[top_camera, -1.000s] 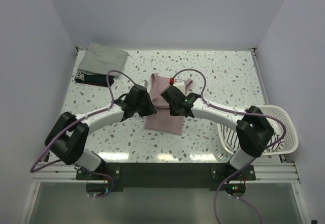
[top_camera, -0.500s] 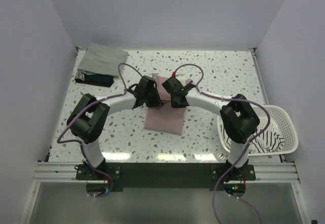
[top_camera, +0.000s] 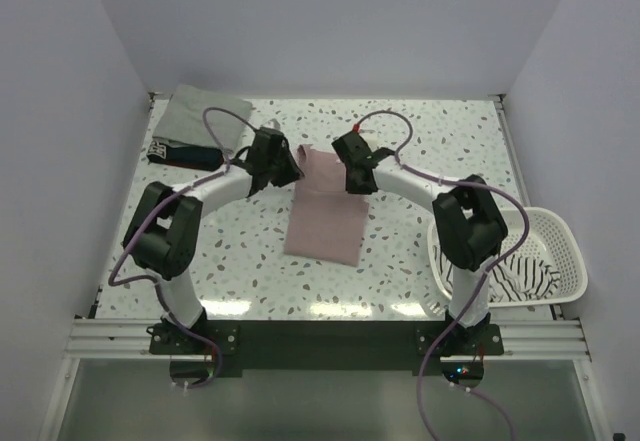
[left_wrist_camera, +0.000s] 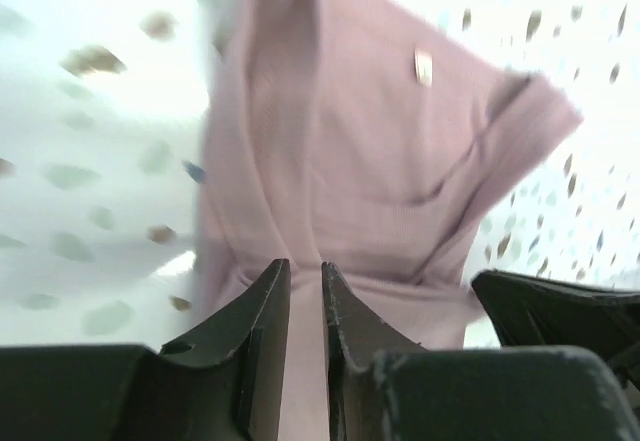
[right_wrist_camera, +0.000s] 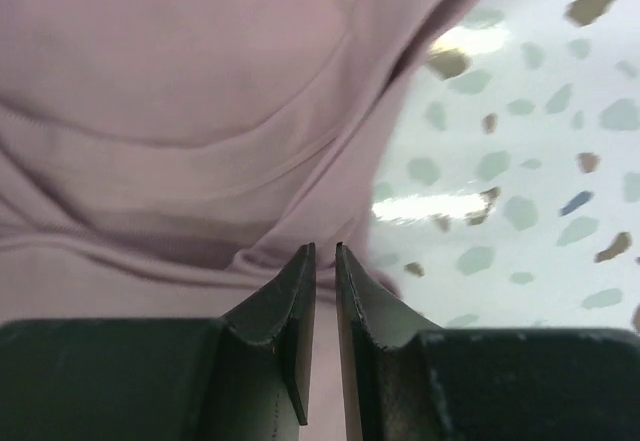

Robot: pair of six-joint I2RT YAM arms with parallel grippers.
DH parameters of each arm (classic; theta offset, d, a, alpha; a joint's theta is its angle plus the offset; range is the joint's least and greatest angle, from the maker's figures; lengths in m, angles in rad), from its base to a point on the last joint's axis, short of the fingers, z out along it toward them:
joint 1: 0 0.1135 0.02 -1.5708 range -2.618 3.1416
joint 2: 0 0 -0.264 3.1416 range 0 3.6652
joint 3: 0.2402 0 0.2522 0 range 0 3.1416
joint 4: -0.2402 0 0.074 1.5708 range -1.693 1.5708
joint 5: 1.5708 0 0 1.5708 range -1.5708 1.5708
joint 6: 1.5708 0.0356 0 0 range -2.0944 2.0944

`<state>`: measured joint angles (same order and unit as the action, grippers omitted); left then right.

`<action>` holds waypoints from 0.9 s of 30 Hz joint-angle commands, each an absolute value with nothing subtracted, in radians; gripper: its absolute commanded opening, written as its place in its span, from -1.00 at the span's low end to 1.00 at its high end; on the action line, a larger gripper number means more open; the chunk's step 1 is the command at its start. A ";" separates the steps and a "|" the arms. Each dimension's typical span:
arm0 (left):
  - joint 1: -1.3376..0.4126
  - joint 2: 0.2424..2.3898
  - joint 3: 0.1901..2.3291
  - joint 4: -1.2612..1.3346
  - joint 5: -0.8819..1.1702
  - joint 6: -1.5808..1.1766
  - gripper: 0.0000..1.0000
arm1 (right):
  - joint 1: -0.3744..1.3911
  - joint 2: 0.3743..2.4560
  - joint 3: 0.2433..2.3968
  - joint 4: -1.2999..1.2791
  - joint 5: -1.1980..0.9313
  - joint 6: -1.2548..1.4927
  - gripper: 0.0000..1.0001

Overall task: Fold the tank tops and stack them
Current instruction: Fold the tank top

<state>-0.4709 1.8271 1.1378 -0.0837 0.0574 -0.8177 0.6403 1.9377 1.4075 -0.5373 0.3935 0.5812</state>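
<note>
Left end effector (left_wrist_camera: 305, 266) and right end effector (right_wrist_camera: 324, 249) are hanging over a dusty pink fabric tank top (top_camera: 325, 211), mid-frame.
Both are showing narrow gaps; I cannot tell whether either is pinching cloth.

We have two arms, the left arm (top_camera: 215, 191) and the right arm (top_camera: 412, 183), each built of slim white tubes between bulky black joint housings (top_camera: 160, 239). A lilac cable (top_camera: 222, 119) loops along each arm; the right one carries a small red tag (top_camera: 357, 129) near the wrist. Each arm stands on a black base plate (top_camera: 195, 343) at the near edge of the counter (top_camera: 440, 141). The left pincer (left_wrist_camera: 305, 273) and right pincer (right_wrist_camera: 325, 251) are matte black, each with two wedge-shaped fingers (left_wrist_camera: 260, 311) tapering to thin tips.
</note>
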 commanded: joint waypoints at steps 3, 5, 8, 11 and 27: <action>-0.341 1.762 1.229 -0.094 -0.101 -0.851 -0.52 | 0.529 1.855 1.447 -0.532 0.397 0.574 -0.65; -0.325 1.816 1.267 -0.132 -0.123 -0.851 -0.55 | 0.496 1.850 1.444 -0.532 0.410 0.578 -0.65; -0.310 1.897 1.334 -0.134 -0.132 -0.841 -0.59 | 0.442 1.850 1.434 -0.528 0.403 0.591 -0.68; -0.307 1.989 1.417 -0.129 -0.095 -0.819 -0.64 | 0.400 1.861 1.431 -0.517 0.402 0.597 -0.70; -0.337 2.183 1.624 -0.135 0.026 -0.811 -0.67 | 0.342 2.088 1.646 -0.518 0.284 0.624 -0.77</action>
<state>-0.3214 2.1796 1.5703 -0.1574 -0.0055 -0.8265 0.3405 2.0567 1.5795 -0.5182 0.3344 0.6025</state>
